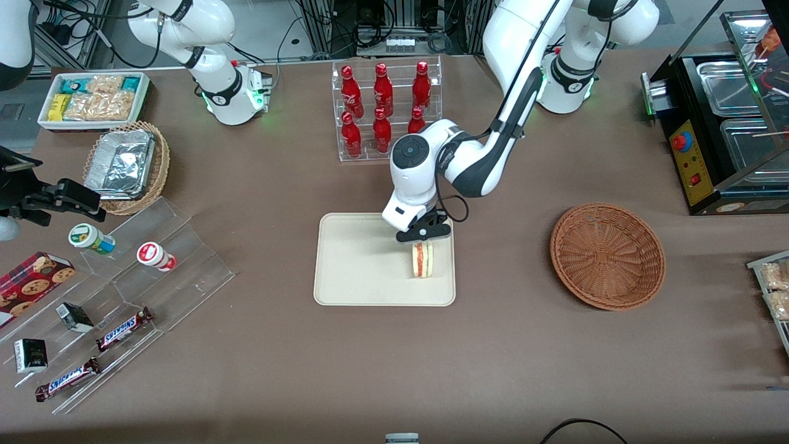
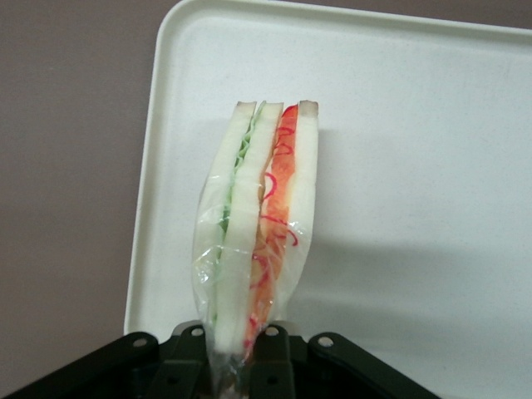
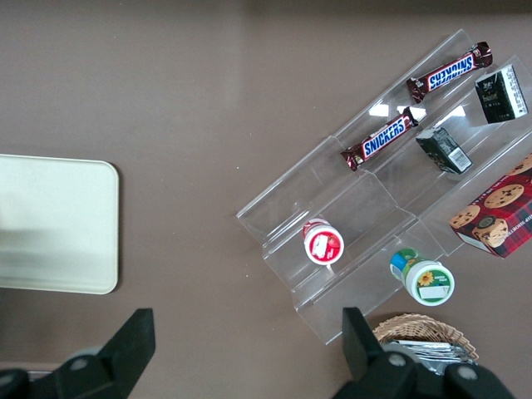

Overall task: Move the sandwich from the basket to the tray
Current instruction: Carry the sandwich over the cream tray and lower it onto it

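Note:
The sandwich (image 1: 423, 260), a plastic-wrapped wedge of white bread with green and red-orange filling, hangs over the cream tray (image 1: 351, 271) near the tray's edge toward the working arm's end. My left gripper (image 1: 423, 237) is shut on the sandwich's upper end. In the left wrist view the sandwich (image 2: 258, 216) stands on edge between the black fingers (image 2: 276, 359), with the tray (image 2: 416, 166) under it. Whether it touches the tray I cannot tell. The reddish-brown wicker basket (image 1: 607, 255) lies empty toward the working arm's end of the table.
A clear rack of red bottles (image 1: 385, 105) stands farther from the front camera than the tray. A clear stepped stand with snacks (image 1: 117, 308), a tan basket with a foil container (image 1: 126, 165) and a white bin (image 1: 92, 98) lie toward the parked arm's end. A black machine (image 1: 721, 129) stands beside the basket.

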You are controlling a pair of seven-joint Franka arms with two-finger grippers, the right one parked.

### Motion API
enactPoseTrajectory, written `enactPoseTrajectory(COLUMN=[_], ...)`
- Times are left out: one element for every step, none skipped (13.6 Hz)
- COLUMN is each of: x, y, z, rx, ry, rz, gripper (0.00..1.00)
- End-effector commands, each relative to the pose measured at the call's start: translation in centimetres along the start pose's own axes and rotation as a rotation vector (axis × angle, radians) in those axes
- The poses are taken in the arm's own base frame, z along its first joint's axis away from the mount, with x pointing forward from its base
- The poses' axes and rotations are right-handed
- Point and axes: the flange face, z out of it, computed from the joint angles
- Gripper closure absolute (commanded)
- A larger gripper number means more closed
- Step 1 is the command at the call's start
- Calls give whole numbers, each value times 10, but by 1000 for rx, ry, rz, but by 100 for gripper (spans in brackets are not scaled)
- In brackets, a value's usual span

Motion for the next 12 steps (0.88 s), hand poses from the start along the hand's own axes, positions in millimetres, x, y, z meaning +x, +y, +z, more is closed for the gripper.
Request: enactPoseTrajectory(x=[3,4,4,4,4,4,4,4,7,11,17,22], y=[7,6,8,9,9,9,9,8,7,4,-4,-15], z=[6,16,17,20,22,23,21,17,9,-7,-35,-67], rx=[-2,8,8,12,15,15,15,18,15,14,20,22], ry=[12,4,7,5,4,4,7,5,8,9,3,-8], rz=[19,18,21,24,23,20,21,20,12,-2,-18,-41], gripper=[97,97,97,96,91,60,16,1,0,0,0,0])
